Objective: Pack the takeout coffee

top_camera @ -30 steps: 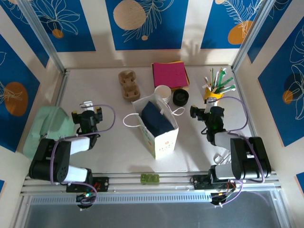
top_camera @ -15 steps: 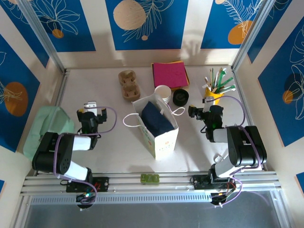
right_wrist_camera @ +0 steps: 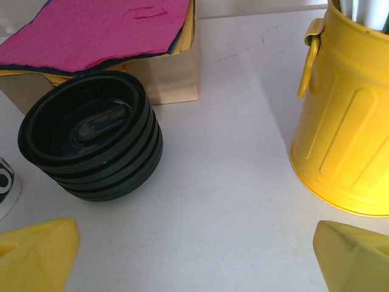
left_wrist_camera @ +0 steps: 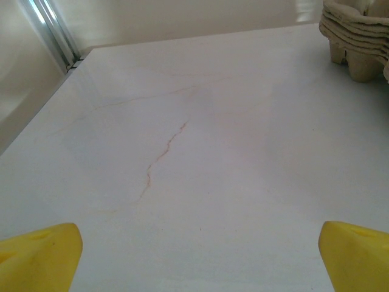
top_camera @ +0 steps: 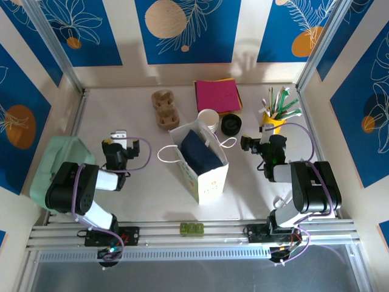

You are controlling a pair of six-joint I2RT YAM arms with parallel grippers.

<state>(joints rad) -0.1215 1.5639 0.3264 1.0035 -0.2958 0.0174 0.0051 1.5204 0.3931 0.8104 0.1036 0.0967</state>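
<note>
Left fingers: in our left wrist view the left gripper [left_wrist_camera: 196, 246] shows two yellow tips at the bottom corners. They are spread wide, with nothing between them but bare surface [left_wrist_camera: 200, 152].
Right fingers: the right gripper [right_wrist_camera: 194, 240] also stands wide and empty, with a yellow tip in each lower corner.
Takeout coffee: the white cup [top_camera: 208, 117] stands lidless just behind the paper bag [top_camera: 206, 176] and just left of the black lids [right_wrist_camera: 91, 143]. From above we cannot tell whether it is one cup or several nested.
From above we see: the bag upright between the two arms, with a dark blue object [top_camera: 199, 151] inside it. The left gripper is to the bag's left and the right gripper is to its right, near the lids.
Right wrist adds: the lids are a nested stack, and the top one has a recessed centre. A sliver of white cup with a black mark sits at the left edge. The pink napkins [right_wrist_camera: 97, 30] lie behind the lids. The yellow bucket [right_wrist_camera: 346, 134] stands to the right, apart from the lids.
Left wrist adds: a thin reddish vein crosses the surface. The stacked cardboard carriers [left_wrist_camera: 358, 42] sit in the top right corner, well ahead of the fingers.
</note>
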